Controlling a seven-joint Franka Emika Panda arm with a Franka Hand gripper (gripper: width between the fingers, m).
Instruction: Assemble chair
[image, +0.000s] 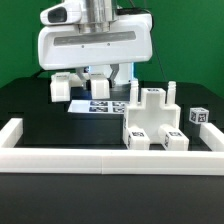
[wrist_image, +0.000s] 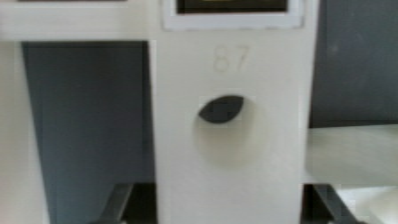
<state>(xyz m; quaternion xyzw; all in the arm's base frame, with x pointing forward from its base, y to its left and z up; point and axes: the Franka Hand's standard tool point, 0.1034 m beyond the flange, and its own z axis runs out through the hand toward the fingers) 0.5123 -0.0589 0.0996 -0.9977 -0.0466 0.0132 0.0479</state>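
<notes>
Jaws clamping post (wrist_image: 231, 150), far-left of part-built chair (image: 150, 118); post lying flat, long axis level, holed face up.

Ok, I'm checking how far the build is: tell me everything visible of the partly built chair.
The partly built chair is matte white blocky plastic: a stepped body, two thin posts upright on it, black-and-white square tags on its near faces. It stands on the black table just behind the front rail of the border frame, to the exterior view's right of the marker board. The gripper does not touch it.
</notes>
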